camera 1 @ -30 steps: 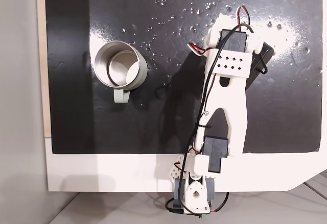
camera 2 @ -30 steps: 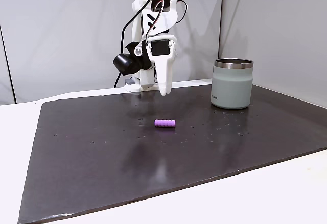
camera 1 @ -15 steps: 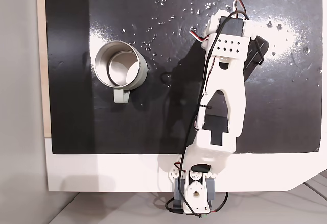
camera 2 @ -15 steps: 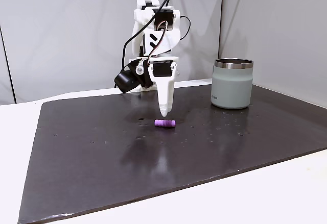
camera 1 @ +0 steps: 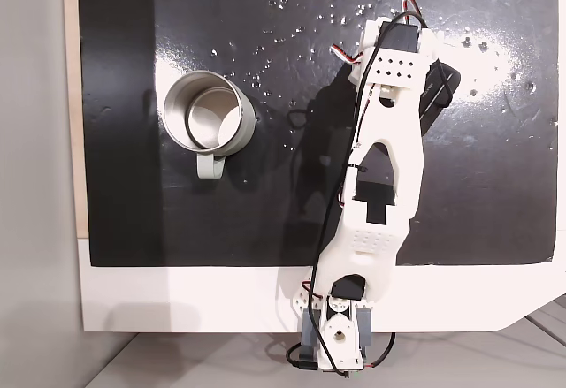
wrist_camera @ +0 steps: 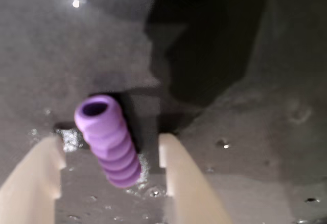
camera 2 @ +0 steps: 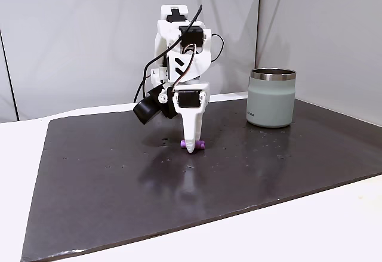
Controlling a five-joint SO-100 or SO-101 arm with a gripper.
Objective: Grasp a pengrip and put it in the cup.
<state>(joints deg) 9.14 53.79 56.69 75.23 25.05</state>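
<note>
The purple pengrip (wrist_camera: pixel 108 141) lies on the dark mat (camera 2: pixel 268 166) on the white bench (camera 2: pixel 334 226). The jaws (wrist_camera: pixel 110 168) are open, one finger on each side, with small gaps. The cup (camera 2: pixel 272 97) stands well apart on the mat. Little white specks (camera 1: pixel 292 8) dot the mat.

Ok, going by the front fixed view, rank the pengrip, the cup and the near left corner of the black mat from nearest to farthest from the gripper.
1. The pengrip, right at the gripper tips, poking out from behind them.
2. The cup, off to the right and farther back.
3. The black mat's near left corner, at the view's bottom left.
</note>
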